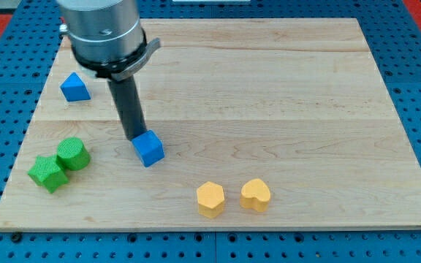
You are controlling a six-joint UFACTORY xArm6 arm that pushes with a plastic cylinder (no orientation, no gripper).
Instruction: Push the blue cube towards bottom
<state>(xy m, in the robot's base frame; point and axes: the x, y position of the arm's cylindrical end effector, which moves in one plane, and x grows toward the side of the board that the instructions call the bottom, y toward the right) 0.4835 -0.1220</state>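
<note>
The blue cube sits on the wooden board, left of centre and below the middle. My tip stands at the cube's upper left edge, touching or almost touching it. The dark rod rises from there to the grey arm head at the view's top left. A second blue block, a triangular shape, lies near the board's left edge, up and to the left of my tip.
A green cylinder and a green star-like block sit together at the lower left. A yellow hexagon block and a yellow heart block lie near the bottom edge, right of the cube.
</note>
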